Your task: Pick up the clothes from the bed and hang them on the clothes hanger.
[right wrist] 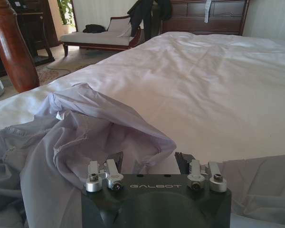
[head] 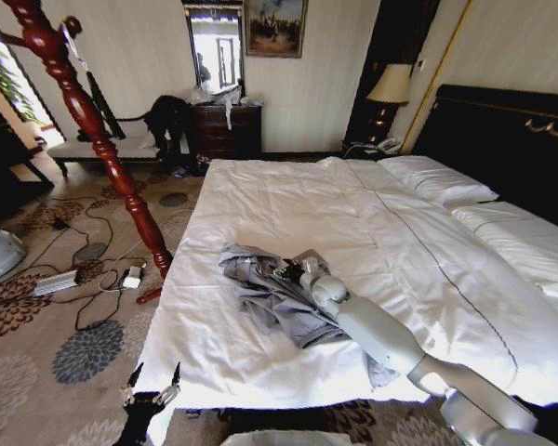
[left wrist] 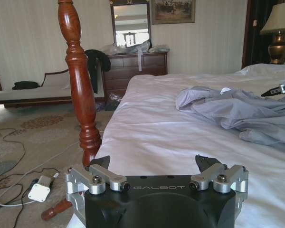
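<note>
Both pairs of jaws stood wide apart and held nothing. One right gripper (head: 293,270) hung low over the one grey-blue shirt (head: 265,288), its fingertips (right wrist: 115,160) just above a raised fold of the cloth; whether they touched it could not be told. One left gripper (head: 152,379) waited at the foot edge of the bed (head: 288,200), off the mattress, well apart from the shirt and pointed toward the dresser. The shirt lay crumpled in a single heap on the white sheet near the foot of the bed. Two white pillows (head: 437,178) lay at the head, against the black headboard (head: 516,139). One red-brown turned wooden post (head: 93,130) stood just beside the bed's foot corner, on the patterned carpet (head: 46,344).
</note>
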Controlling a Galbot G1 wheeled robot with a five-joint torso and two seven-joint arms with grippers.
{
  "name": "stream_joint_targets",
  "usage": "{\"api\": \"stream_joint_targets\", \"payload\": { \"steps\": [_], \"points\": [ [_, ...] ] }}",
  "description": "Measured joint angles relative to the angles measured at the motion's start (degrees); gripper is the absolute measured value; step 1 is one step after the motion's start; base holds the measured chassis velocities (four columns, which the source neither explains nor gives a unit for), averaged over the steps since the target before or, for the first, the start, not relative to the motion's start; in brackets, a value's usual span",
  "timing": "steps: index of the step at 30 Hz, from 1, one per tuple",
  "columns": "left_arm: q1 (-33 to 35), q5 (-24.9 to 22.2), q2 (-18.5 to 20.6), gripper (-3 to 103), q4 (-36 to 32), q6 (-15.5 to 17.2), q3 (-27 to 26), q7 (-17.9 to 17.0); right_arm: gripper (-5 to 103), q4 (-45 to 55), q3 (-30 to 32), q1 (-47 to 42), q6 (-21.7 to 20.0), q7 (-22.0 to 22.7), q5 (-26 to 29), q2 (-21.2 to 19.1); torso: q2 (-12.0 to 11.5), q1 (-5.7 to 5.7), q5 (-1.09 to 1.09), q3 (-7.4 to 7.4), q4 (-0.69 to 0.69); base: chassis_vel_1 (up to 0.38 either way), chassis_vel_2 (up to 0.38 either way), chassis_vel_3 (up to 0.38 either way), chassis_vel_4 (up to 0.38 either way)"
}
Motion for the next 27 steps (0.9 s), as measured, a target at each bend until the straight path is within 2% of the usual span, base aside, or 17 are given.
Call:
{"api": "stream_joint_targets", "payload": {
  "steps": [5,9,10,14,22,23,27],
  "points": [
    [-0.06,0.01,0.10,100,-0.22,0.14,-0.11,0.02,51,-0.33,0.69,-0.05,-0.59,-0.34,1.69,0.22,0.00,0.00,0.00,0.00,0.03,0.000,0.000,0.000,0.000],
    [0.31,0.22,-0.32,100,-0.50,0.03,-0.22,0.02,44,0.14,0.50,-0.10,-0.66,-0.78,1.98,-0.33,0.00,0.00,0.00,0.00,0.01,0.000,0.000,0.000,0.000],
    [0.49,0.42,-0.62,100,-0.72,-0.02,-0.22,0.03,39,0.38,0.35,-0.17,-0.67,-0.88,1.99,-0.46,0.00,0.01,0.00,0.00,0.02,0.000,0.000,0.000,0.000],
    [0.79,0.63,-0.87,100,-1.04,-0.07,-0.21,0.11,33,1.17,0.25,-0.65,-0.70,-0.97,1.97,-0.59,0.00,0.01,0.00,0.00,0.03,0.000,0.000,0.000,0.000],
    [0.78,0.57,-0.75,100,-1.08,-0.13,-0.31,0.16,37,1.06,-0.81,-0.85,-1.01,-0.97,1.61,-0.60,0.00,0.01,0.00,0.00,0.02,0.000,0.000,0.000,0.000],
    [0.77,0.52,-0.74,100,-1.10,-0.17,-0.37,0.16,40,1.07,-0.88,-0.86,-1.14,-0.94,1.62,-0.62,0.00,0.01,0.00,0.00,0.02,0.000,0.000,0.000,0.000],
    [0.78,0.25,-0.69,100,-1.05,-0.39,-0.72,0.22,35,1.10,-1.58,-0.83,-1.85,-0.39,1.75,-0.55,0.00,0.00,0.00,0.00,0.02,0.000,0.000,0.000,0.000]
  ]
}}
